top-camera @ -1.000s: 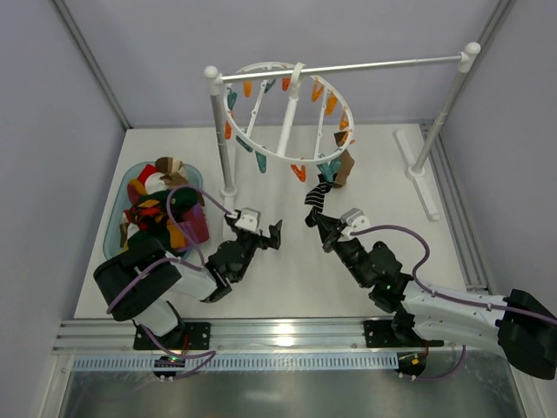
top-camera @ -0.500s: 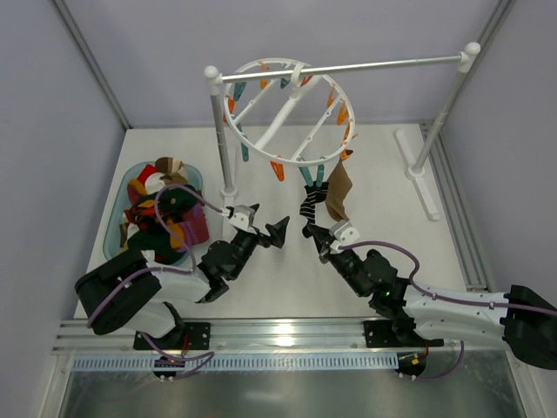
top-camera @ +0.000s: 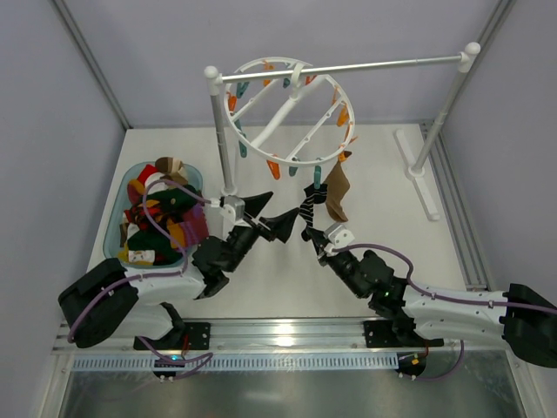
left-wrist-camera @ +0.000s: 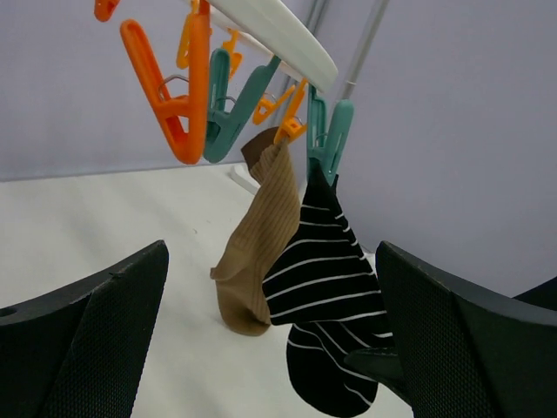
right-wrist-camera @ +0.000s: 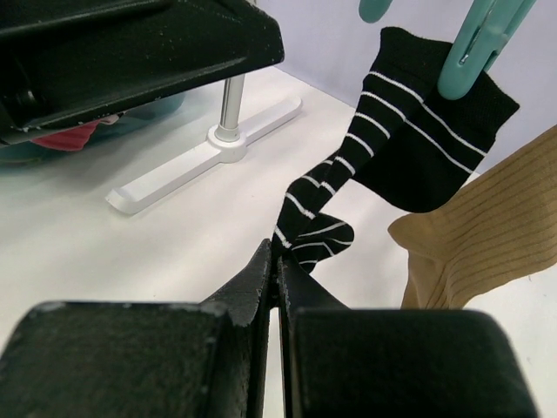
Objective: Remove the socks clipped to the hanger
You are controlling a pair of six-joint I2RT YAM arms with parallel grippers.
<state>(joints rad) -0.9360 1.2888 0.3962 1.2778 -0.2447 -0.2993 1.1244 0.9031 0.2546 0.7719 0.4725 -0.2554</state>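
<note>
— Looking down, what's the right hand (top-camera: 308, 230) doing?
— Pinching the striped sock (top-camera: 309, 207) clipped to the hanger (top-camera: 277, 122); left hand (top-camera: 280, 207) spread, empty.
— Wrist views?
— Left fingers (left-wrist-camera: 96, 340) flank brown sock (left-wrist-camera: 261, 252); right fingers (right-wrist-camera: 252, 287) pressed on stripes.

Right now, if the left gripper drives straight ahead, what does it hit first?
Probably the striped sock, hanging dead ahead of the open left gripper and overlapping the brown sock; depth is hard to judge.

White rack (top-camera: 383, 64), teal basin (top-camera: 118, 209) on table (top-camera: 392, 209)
</note>
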